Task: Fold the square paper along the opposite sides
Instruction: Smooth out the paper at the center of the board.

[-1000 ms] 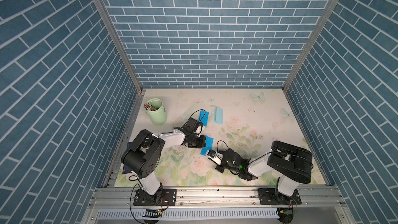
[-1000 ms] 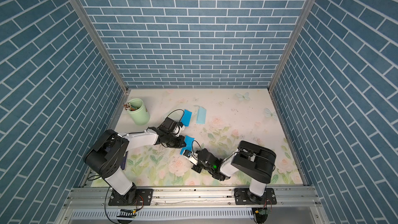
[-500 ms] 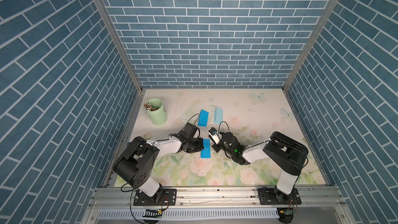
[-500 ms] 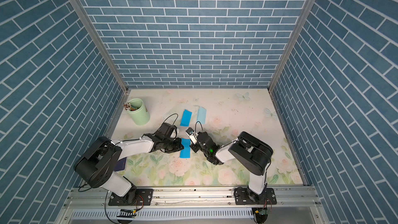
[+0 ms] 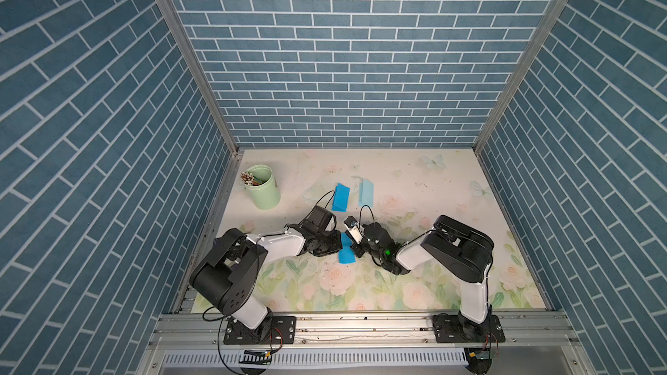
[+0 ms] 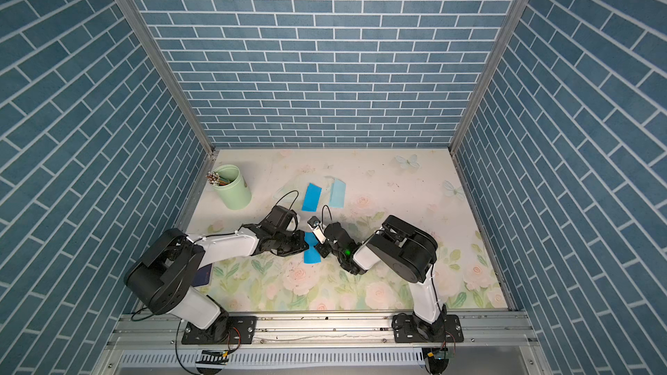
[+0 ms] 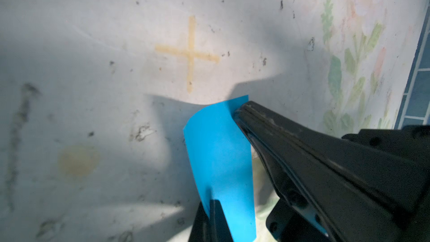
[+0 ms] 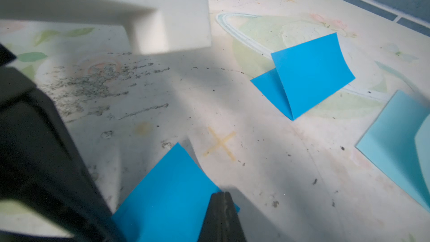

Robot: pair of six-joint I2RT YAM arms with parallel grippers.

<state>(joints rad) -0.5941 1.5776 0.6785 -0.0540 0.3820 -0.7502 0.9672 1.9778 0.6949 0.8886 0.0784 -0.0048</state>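
Right, the left claw [image 7: 239, 112] is clamped tight, jaws together on one edge of the paper [image 7: 221, 159], partway along it. Over to the right claw [image 8: 221, 197]: its jaws are also pressed flat together, pinching the paper [image 8: 172, 194] at the opposite edge. So the bright blue sheet is held from both ends and bows into a curve between them, throwing a shadow on the table [image 7: 93, 43].

In both top views the two claws meet nose to nose near the middle of the table, left claw [image 5: 335, 243] and right claw [image 5: 357, 247], with the paper [image 5: 347, 253] stretched between them. A yellow cross [image 8: 220, 144] is marked on the table just beyond the paper. Farther back lie a folded blue sheet [image 5: 341, 197], half sprung open, and a pale sheet [image 5: 365, 193] beside it. A green cup [image 5: 263, 191] of sticks stands well apart, at the far left.
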